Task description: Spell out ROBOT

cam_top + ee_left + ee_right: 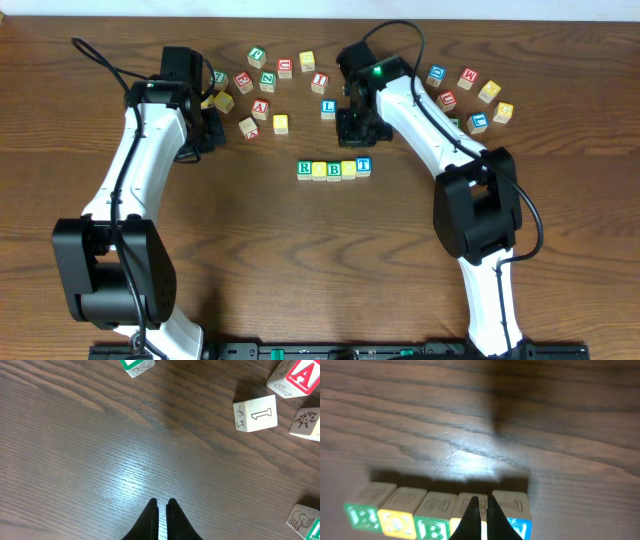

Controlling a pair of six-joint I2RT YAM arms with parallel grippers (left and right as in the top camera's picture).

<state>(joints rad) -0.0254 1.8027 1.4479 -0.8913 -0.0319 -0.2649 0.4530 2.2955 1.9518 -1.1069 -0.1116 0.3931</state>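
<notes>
A row of wooden letter blocks (334, 168) lies at the table's middle, reading R, O, B, a yellow block, T. In the right wrist view the row (437, 510) shows at the bottom. My right gripper (481, 501) is shut and empty, hovering above the row's fourth block; overhead it sits (354, 127) just behind the row. My left gripper (162, 505) is shut and empty over bare wood, at the left (212, 130) near loose blocks. A block marked 1 (255, 413) lies ahead of it to the right.
Loose letter blocks lie scattered at the back: a cluster (265, 80) between the arms and another (470, 100) at the right. An A block (295, 377) and animal-picture blocks (306, 424) sit at the left wrist view's right edge.
</notes>
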